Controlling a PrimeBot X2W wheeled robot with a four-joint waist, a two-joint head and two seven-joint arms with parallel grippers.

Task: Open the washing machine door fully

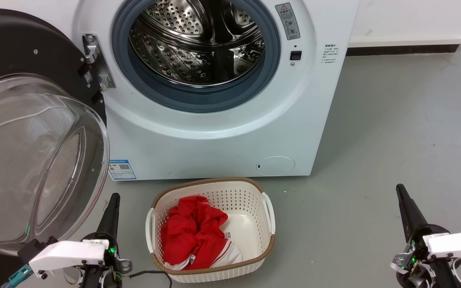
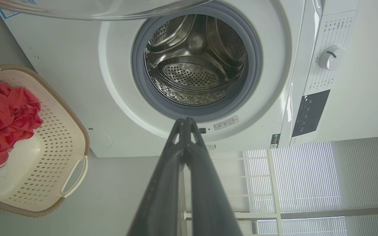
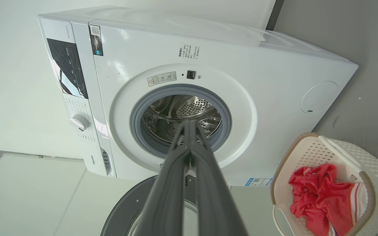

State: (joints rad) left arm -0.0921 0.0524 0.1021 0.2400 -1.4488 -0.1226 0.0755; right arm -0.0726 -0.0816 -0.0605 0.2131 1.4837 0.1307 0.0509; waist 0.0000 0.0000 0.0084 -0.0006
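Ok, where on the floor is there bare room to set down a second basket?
The widest bare patch is the grey floor right of the basket, bordered by the washer, the wall and the right hand. It is crowded on the left: the open door stands beside the left hand, leaving a narrow strip to the basket.

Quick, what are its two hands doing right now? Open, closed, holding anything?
Left hand: closed, holding nothing.
Right hand: closed, holding nothing.
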